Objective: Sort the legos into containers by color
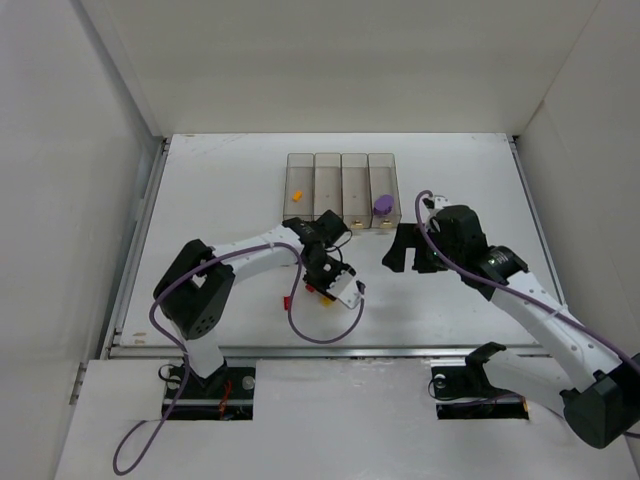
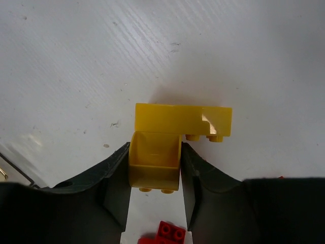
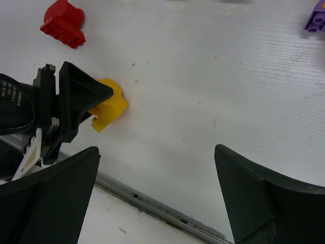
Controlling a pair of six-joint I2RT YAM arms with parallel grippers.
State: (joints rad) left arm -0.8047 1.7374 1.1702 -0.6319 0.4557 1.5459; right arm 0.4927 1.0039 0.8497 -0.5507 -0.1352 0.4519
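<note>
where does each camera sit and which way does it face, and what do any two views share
Top external: above and behind the arms, looking down on the table and bins; both arms and their bases show.
Left wrist: on the left arm, looking down past the left gripper, shut on a yellow lego; its fingers show.
Right wrist: on the right arm, looking low across the table at the left gripper; the open right gripper shows.
Shared: both wrist views show the yellow lego.

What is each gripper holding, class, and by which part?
The left gripper pinches the yellow lego by the sides of its rounded block; the right gripper is open and empty.
</note>
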